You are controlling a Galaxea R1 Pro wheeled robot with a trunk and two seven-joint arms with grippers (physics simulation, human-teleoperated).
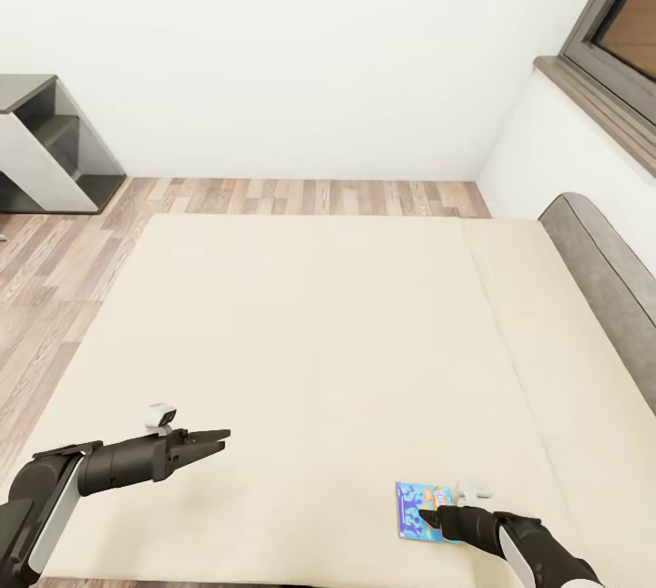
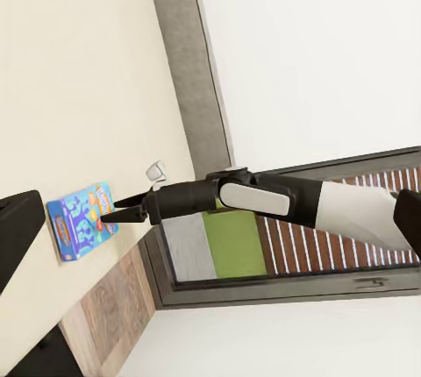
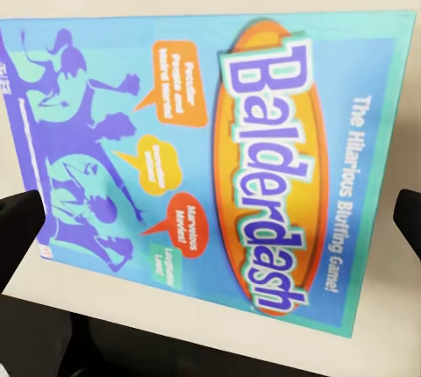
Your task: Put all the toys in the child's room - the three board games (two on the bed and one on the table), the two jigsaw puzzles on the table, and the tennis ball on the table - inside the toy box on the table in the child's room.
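Blue "Balderdash" board game (image 1: pixel 423 510) lies flat on the beige bed (image 1: pixel 319 342), near its front edge. My right gripper (image 1: pixel 435 515) hangs right over it, fingers (image 3: pixel 17 228) spread either side of the box (nothing clasped). My left gripper (image 1: pixel 221 436) hovers well apart, open, empty.

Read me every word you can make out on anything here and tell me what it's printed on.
All on the blue board game lying on the bed:
"Balderdash"
"The Hilarious Bluffing Game!"
"Peculiar People and Weird Words!"
"Marvelous Movies!"
"Laughable Laws!"
Yellow speech-bubble words: too blurred.
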